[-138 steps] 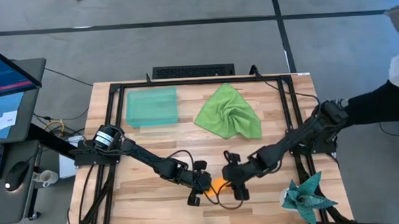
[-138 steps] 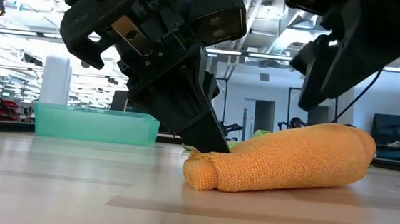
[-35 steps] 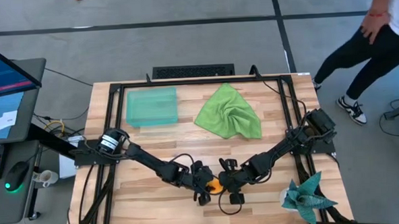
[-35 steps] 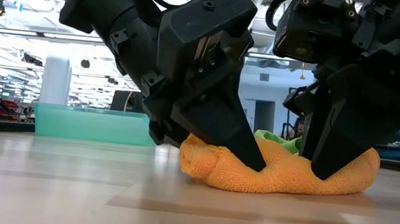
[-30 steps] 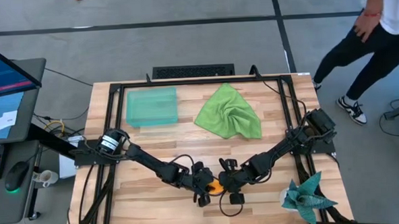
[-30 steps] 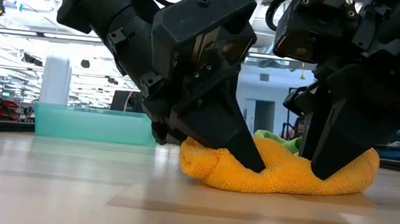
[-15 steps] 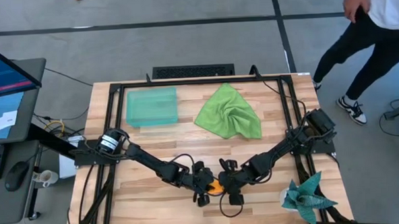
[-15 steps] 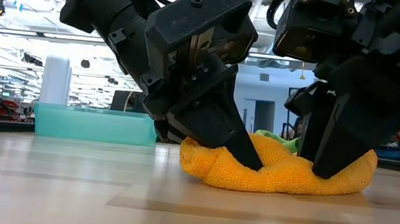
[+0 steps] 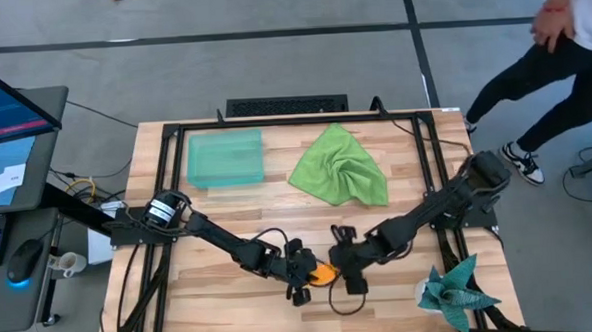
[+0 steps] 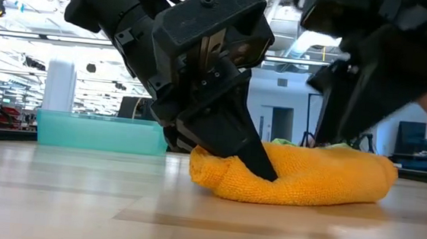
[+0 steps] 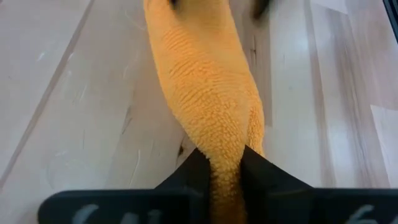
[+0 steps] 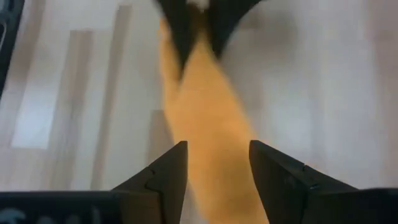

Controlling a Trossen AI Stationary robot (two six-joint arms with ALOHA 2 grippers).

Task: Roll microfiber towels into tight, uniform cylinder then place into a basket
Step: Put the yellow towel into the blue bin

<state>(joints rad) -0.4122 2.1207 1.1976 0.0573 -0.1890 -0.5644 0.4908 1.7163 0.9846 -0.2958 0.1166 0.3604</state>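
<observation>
The orange microfiber towel (image 10: 300, 178) lies rolled into a short, thick roll on the table, near its front edge (image 9: 324, 275). My left gripper (image 11: 225, 171) is shut on the roll's left part. My right gripper (image 12: 214, 171) hangs open just above the roll's right part (image 10: 362, 173), one finger to each side, touching nothing. The lime green towel (image 9: 341, 167) lies crumpled at the far middle. The mint-green basket (image 9: 225, 157) stands at the far left. My left gripper pinches the orange roll between its two fingers, a little in from the roll's left end (image 11: 224, 146). The fingers slant down from the table's left and run along the roll. The cloth is dented in at the fingers (image 10: 268, 176). The roll lies on the table.
A dark teal spiky cloth (image 9: 458, 291) lies at the near right corner. A black frame (image 9: 174, 131) borders the tabletop. A person (image 9: 561, 44) walks beyond the far right corner. Bare wood lies to the roll's left and between the roll and the green towel.
My right gripper has opened, let go of the roll's right part and risen clear of it. That end of the roll, pressed in before, has rounded out again. The roll's left part stays pinched in my left gripper, and the roll still lies on the table.
</observation>
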